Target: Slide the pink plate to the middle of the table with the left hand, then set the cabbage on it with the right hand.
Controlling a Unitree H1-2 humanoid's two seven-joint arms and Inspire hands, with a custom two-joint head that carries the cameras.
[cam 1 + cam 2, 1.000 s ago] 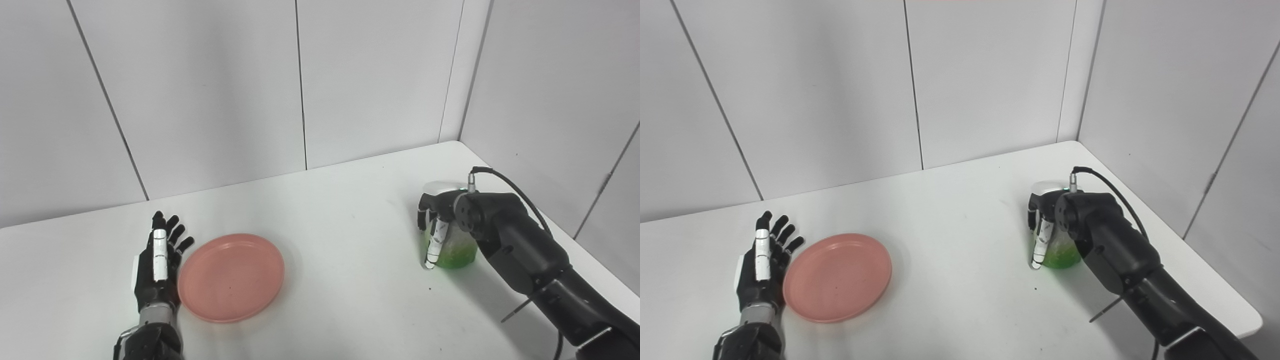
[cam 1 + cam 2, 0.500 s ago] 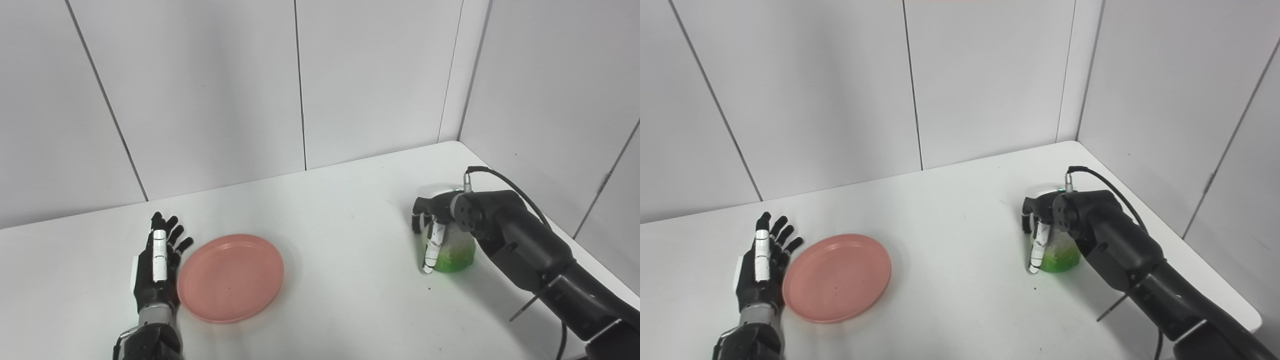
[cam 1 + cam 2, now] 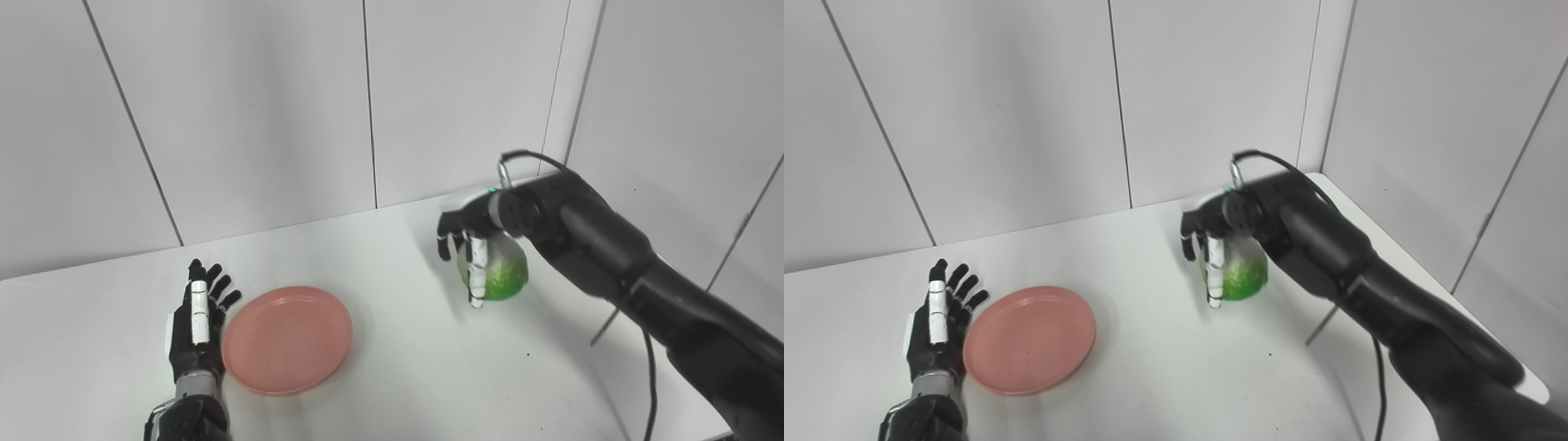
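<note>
A: Cabbage (image 3: 499, 275) first — where is it?

B: Up off the table (image 3: 404, 367), hanging in the air over the right half. It is green, with a paler upper part tucked under the palm.

A: What has it?

B: The right hand (image 3: 468, 236) grasps it from above, fingers (image 3: 476, 278) curled down over its left side. The black forearm runs back to the lower right corner, with a cable looping above the wrist.

A: And the plate (image 3: 286, 340)?

B: Pink, round, lying flat on the left part of the table, well apart from the cabbage. Nothing lies on it.

A: The left hand (image 3: 195, 327)?

B: Released, holding nothing. It stands edge-on just beside the plate's left rim, fingers straight, spread and pointing away toward the wall (image 3: 245, 110). Whether it touches the rim I cannot tell.

A: Anything between the plate and the cabbage?

B: Only bare white tabletop.
</note>
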